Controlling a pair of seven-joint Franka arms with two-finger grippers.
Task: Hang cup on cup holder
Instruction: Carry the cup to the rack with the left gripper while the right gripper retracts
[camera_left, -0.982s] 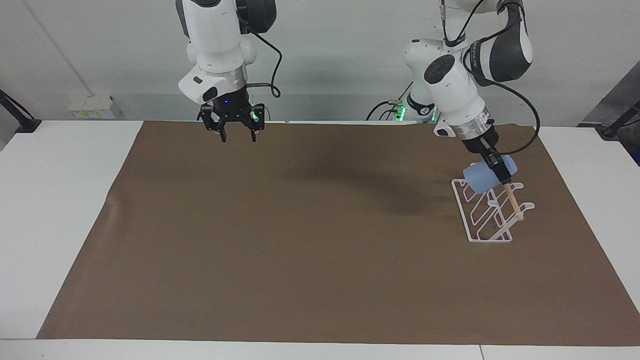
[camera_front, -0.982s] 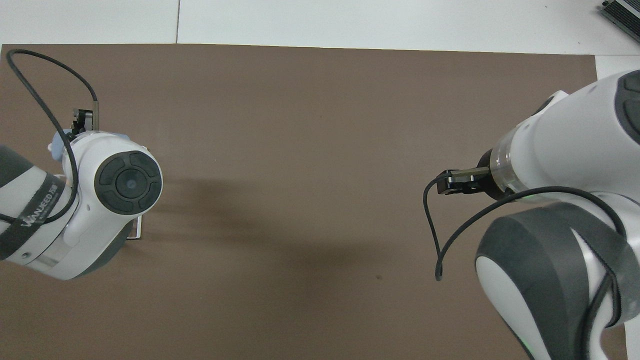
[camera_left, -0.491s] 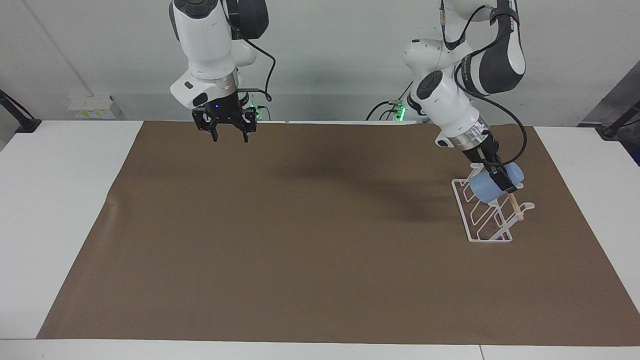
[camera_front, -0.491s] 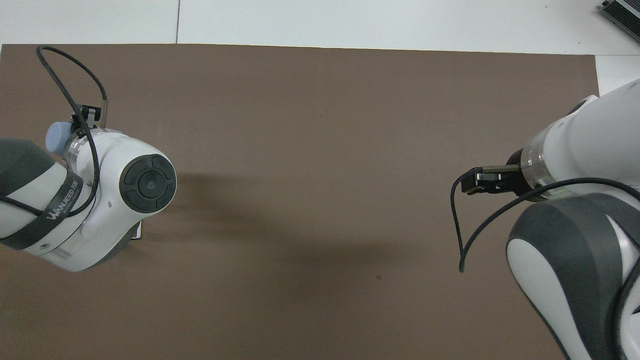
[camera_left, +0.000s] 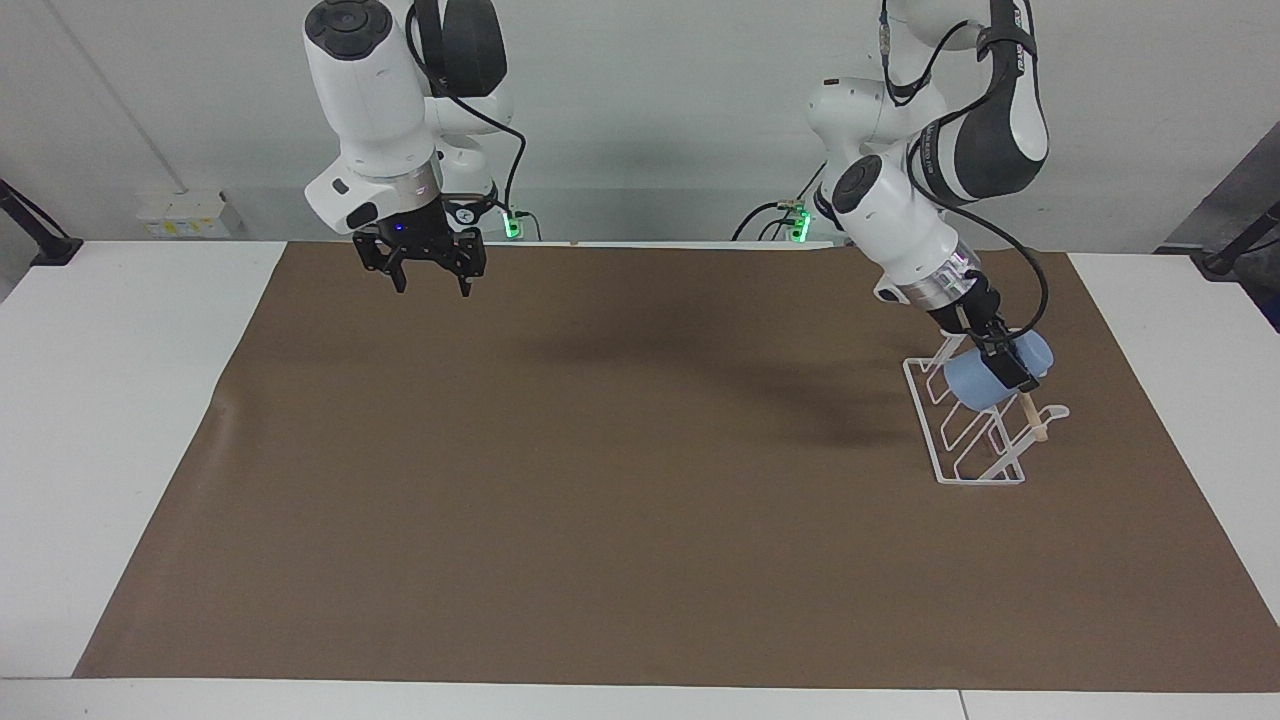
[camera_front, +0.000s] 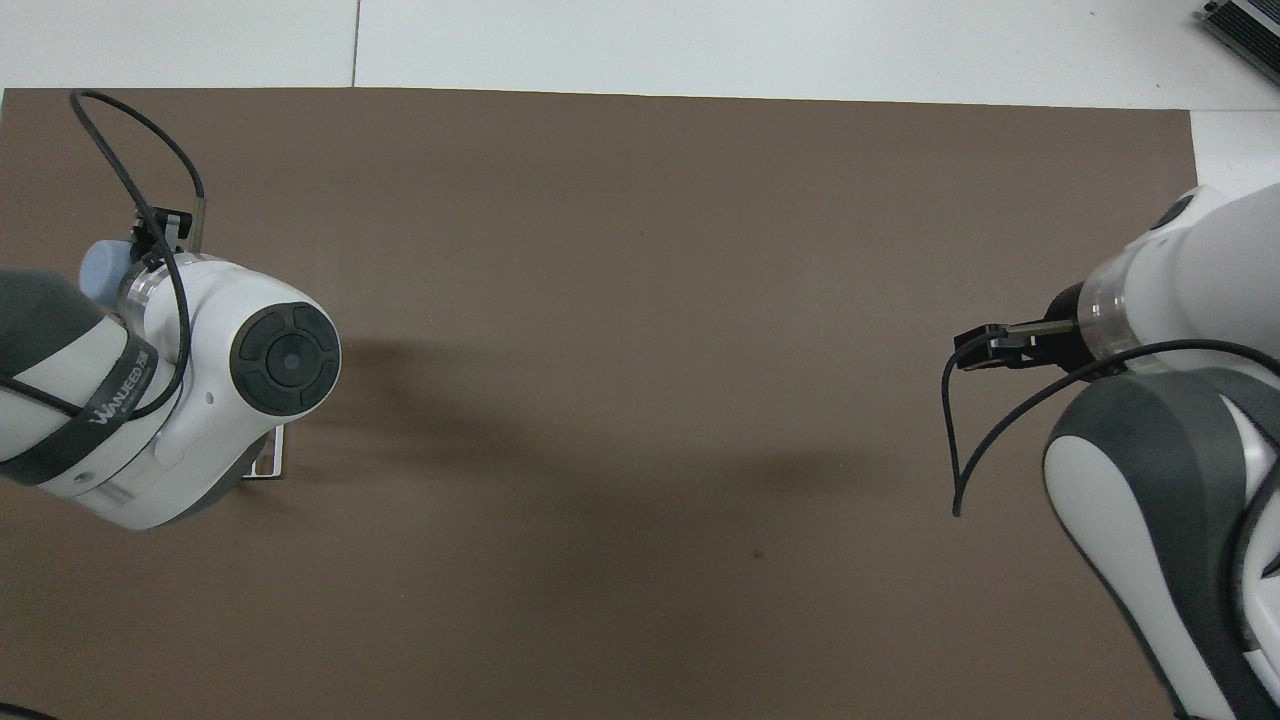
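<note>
Where white wire cup holder slants, matte cup tilted

Your white bench carries a brown mat; on the mat, toward the left arm's end, stands the rack.

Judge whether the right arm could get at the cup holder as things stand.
Probably not: the right gripper hangs open at the opposite end of the table, while the left gripper, holding the cup, crowds the cup holder.
</note>
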